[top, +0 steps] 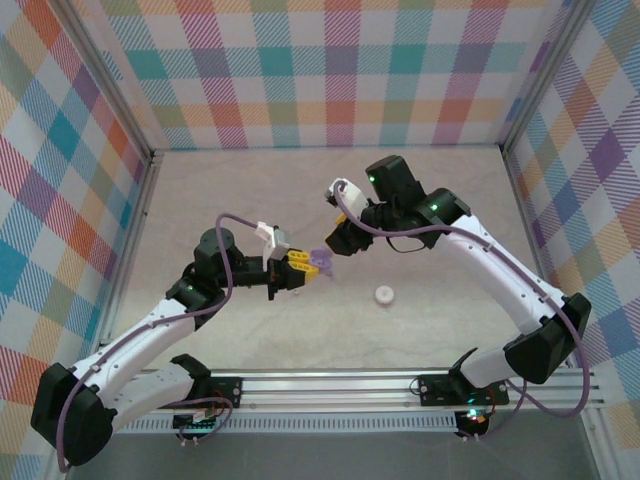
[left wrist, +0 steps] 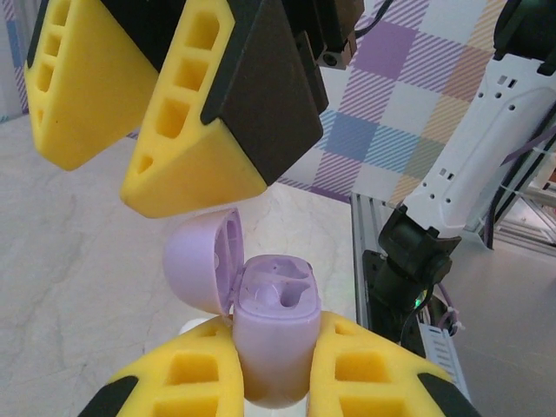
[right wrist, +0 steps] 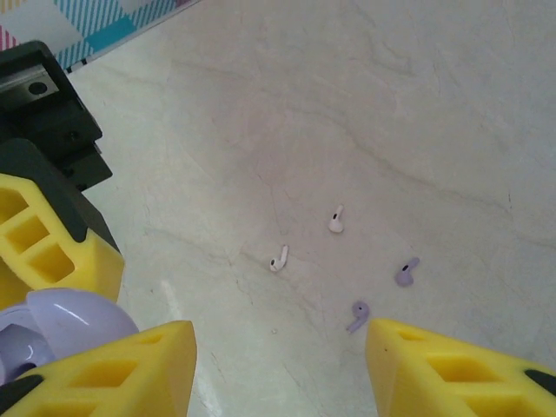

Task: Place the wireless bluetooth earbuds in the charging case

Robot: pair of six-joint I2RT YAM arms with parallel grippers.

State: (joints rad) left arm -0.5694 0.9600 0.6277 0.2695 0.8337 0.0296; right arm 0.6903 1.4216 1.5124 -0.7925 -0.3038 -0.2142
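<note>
The pale purple charging case (left wrist: 274,334) stands upright with its lid (left wrist: 198,265) swung open to the left. My left gripper (left wrist: 274,365) is shut on its body, and it hangs above the table near the middle (top: 322,262). Both sockets in the case look empty. My right gripper (right wrist: 278,369) is open with nothing between its fingers, and it hovers just above and beyond the case (left wrist: 126,169). On the table beneath it lie two white earbuds (right wrist: 336,221) (right wrist: 279,259) and two purple earbuds (right wrist: 406,273) (right wrist: 357,314), all loose.
A small white round case (top: 383,294) sits on the table to the right of the purple one. The left gripper's yellow finger (right wrist: 52,248) and the purple lid (right wrist: 65,326) crowd the lower left of the right wrist view. Checked walls enclose the table.
</note>
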